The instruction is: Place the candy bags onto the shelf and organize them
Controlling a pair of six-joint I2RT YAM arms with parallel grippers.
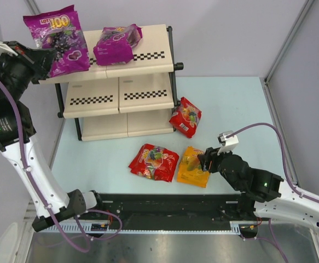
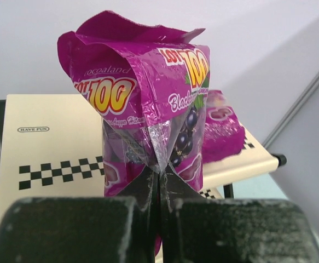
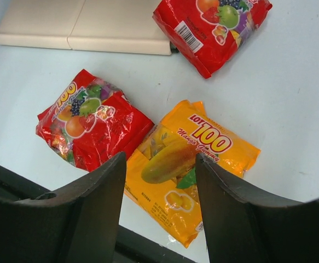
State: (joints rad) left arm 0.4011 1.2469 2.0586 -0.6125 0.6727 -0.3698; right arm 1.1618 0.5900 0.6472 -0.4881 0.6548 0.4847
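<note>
My left gripper (image 1: 45, 55) is shut on a magenta candy bag (image 1: 58, 41), pinching its side edge and holding it upright over the left end of the shelf's top board (image 1: 143, 60). A second magenta bag (image 1: 117, 44) lies on that top board, also in the left wrist view (image 2: 222, 131). On the table lie a red bag (image 1: 154, 161), an orange-yellow bag (image 1: 193, 167) and another red bag (image 1: 185, 116) by the shelf's right foot. My right gripper (image 3: 160, 164) is open well above the orange-yellow bag (image 3: 203, 164).
The shelf (image 1: 118, 96) stands at the back left of the pale blue table (image 1: 230, 104). A black rail (image 1: 164, 205) runs along the near edge between the arm bases. Grey walls close in the back and right.
</note>
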